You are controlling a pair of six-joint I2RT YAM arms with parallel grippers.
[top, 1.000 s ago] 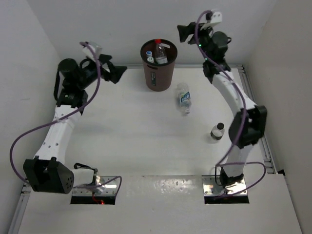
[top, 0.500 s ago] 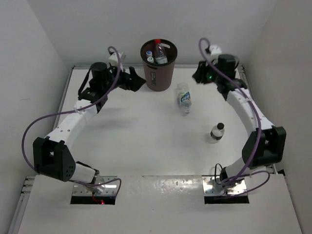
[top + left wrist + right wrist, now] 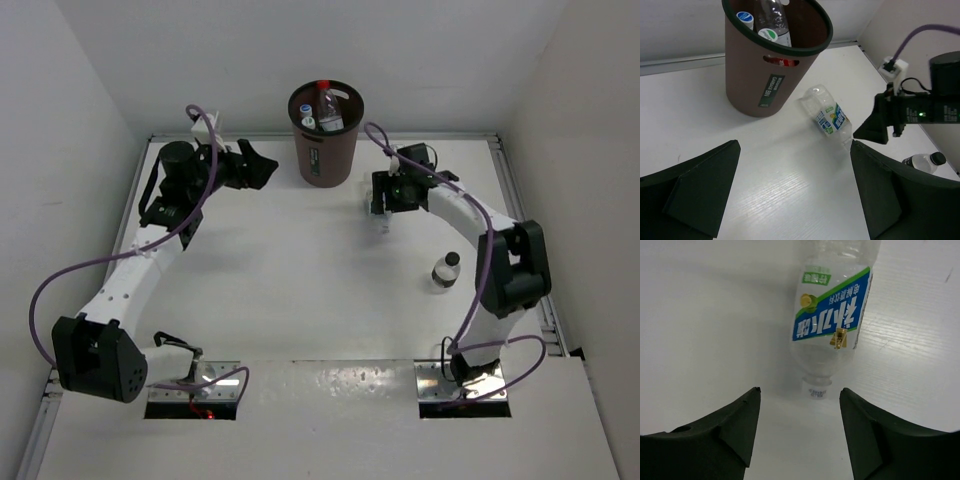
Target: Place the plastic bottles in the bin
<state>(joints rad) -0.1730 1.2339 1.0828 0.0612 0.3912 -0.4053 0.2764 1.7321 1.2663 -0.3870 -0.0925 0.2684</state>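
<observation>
Right wrist view: right gripper [image 3: 800, 407] wide open, empty. Blue-labelled bottle [image 3: 832, 330] lies flat near bench's far edge, beside bin [image 3: 325, 160]. Cap faces gripper; long axis crosswise to closing line.

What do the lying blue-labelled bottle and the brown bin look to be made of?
The lying bottle: thin clear plastic, glossy; the table shows through its neck. The bin: probably moulded plastic, opaque brown, smooth satin wall with a cut handle slot.

right fingers [image 3: 715, 435] lowered to lying bottle [image 3: 832, 325], left fingers [image 3: 695, 195] pulled back
</observation>
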